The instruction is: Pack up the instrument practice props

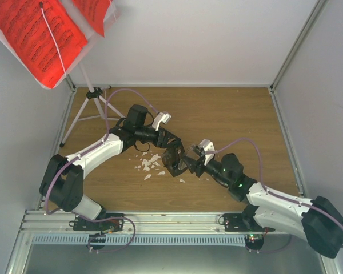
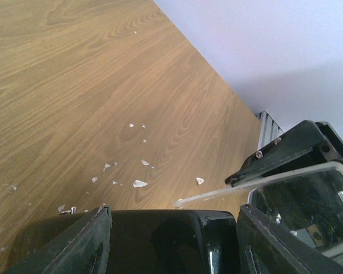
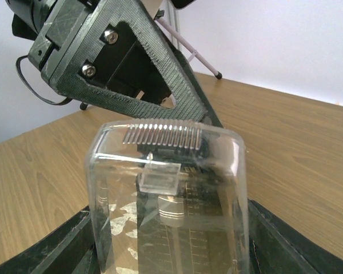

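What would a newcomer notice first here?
The red sheets on the stand glare at the far left corner. Next, the left gripper and right gripper meet on the black metronome at the centre of the table, with white crumbs scattered beside it.

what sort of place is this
Probably a robot test cell: plain white panels box in a wooden tabletop, two arms bolt to an aluminium rail, with a music stand as prop.
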`<move>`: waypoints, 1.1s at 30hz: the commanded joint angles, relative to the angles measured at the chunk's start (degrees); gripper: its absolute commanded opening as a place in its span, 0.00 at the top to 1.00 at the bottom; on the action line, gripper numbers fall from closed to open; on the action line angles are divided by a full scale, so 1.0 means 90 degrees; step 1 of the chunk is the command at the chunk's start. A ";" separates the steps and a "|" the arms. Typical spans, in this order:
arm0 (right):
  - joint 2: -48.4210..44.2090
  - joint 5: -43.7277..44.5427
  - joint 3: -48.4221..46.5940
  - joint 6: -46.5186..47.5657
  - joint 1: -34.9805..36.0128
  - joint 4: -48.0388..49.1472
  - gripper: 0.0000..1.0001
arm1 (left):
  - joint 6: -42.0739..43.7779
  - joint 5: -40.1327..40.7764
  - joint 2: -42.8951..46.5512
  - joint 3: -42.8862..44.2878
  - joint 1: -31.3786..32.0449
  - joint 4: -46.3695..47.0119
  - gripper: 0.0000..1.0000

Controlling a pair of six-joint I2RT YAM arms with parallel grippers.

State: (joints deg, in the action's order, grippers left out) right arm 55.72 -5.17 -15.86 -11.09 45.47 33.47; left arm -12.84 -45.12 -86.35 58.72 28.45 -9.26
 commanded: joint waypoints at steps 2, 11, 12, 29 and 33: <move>0.0364 0.0496 0.0101 0.0295 0.0313 0.0932 0.40 | 0.0142 -0.0020 -0.0103 0.0126 -0.0036 0.0004 0.40; 0.1121 0.0565 0.0156 0.0445 0.0474 0.1773 0.41 | 0.0181 -0.0025 -0.0123 0.0136 -0.0035 -0.0043 0.41; 0.1174 0.0565 0.0165 0.0487 0.0475 0.1835 0.41 | 0.0181 -0.0014 -0.0123 0.0136 -0.0036 -0.0038 0.41; 0.1644 0.0609 0.0209 0.0689 0.0475 0.2413 0.41 | 0.0196 -0.0100 -0.0145 0.0156 -0.0032 -0.0055 0.45; 0.1851 0.0602 0.0197 0.0645 0.0476 0.2648 0.41 | 0.0206 -0.0099 -0.0161 0.0155 -0.0031 -0.0055 0.45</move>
State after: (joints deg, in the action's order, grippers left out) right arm 70.87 -0.08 -14.15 -5.82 49.15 51.57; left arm -12.19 -46.17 -86.59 58.96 28.45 -9.39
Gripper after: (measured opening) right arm 0.612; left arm 0.552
